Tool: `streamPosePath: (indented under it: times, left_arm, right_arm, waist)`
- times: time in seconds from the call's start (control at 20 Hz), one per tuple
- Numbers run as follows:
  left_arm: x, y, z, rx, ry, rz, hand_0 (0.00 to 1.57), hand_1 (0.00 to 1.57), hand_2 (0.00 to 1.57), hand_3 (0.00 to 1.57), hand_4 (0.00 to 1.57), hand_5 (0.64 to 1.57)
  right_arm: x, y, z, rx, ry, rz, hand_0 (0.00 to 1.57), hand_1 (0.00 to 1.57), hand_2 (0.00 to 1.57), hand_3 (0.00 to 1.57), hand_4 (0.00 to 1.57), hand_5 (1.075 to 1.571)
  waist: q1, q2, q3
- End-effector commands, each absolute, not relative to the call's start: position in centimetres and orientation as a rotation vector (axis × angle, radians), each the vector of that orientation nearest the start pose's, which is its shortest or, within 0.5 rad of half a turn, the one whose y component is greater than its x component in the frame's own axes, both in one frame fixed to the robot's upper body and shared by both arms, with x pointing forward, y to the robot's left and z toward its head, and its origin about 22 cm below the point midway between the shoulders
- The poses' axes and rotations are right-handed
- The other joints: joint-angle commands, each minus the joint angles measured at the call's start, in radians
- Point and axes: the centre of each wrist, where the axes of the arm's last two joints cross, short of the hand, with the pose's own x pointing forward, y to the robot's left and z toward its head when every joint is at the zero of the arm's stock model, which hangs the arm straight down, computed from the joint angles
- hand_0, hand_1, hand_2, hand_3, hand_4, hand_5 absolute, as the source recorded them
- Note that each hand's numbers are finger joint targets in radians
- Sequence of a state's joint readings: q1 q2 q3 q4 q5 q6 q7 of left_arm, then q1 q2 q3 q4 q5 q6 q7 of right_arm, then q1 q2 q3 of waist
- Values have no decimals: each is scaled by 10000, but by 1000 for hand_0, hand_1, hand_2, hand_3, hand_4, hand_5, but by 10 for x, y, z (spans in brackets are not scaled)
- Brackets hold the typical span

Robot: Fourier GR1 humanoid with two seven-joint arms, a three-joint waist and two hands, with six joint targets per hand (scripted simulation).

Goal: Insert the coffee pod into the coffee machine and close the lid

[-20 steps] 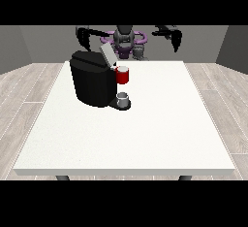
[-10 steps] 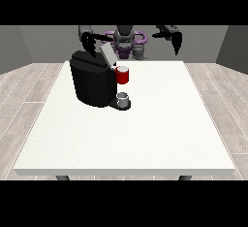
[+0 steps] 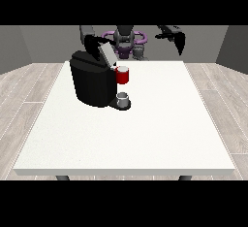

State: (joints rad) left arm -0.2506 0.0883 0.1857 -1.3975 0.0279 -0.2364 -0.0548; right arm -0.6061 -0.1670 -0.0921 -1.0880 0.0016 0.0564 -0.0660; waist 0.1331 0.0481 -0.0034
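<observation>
Robot hand at the view's left (image 3: pixel 93 44) is raised; robot hand at the view's right (image 3: pixel 178 40) hangs high, fingers pointing down

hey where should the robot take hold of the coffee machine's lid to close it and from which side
Best guess: the lid's raised free edge, approached from above and behind. It stands tilted up over the coffee machine, so pressing down there should swing it shut. The hand at the view's left is nearest.

White table (image 3: pixel 145 134) bearing coffee machine (image 3: pixel 92 83)
</observation>
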Motion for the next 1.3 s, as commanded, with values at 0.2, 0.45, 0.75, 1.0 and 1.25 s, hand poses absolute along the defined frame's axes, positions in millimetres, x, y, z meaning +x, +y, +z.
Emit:
streamPosePath:
  times: [0.2, 0.45, 0.75, 1.0, 1.25]
  left_arm:
    - [297, 277, 15, -339, -17120, -1151, 0, 0, 0, 0, 0, 1571]
    - [304, 275, 25, -454, -17356, -1269, 0, 0, 0, 0, 0, 1571]
    - [301, 277, 12, -322, -16812, -1199, 0, 0, 0, 0, 141, 1571]
    - [308, 272, 15, -369, -16989, -1091, 0, 0, 0, 0, 156, 1571]
    - [310, 258, 26, -576, -16884, -1140, 0, 0, 0, 0, 154, 1571]
  right_arm:
    - [391, -203, 82, 323, -17255, 3034, 0, 0, 0, 0, 0, 1571]
    - [400, -205, 89, 164, -17477, 3125, 0, 0, 0, 0, 0, 1571]
    - [402, -174, 103, 222, -17371, 3820, 0, 0, 0, 0, 214, 1571]
    - [404, -161, 106, 104, -17855, 4791, 0, 0, 0, 0, 173, 1571]
    - [412, -159, 118, -273, -17809, 4890, 0, 0, 0, 0, 110, 1571]
  waist:
    - [-149, 348, 32]
    - [-10, 608, 33]
    - [-105, 235, 32]
    - [-148, 520, 32]
    - [67, 248, 34]
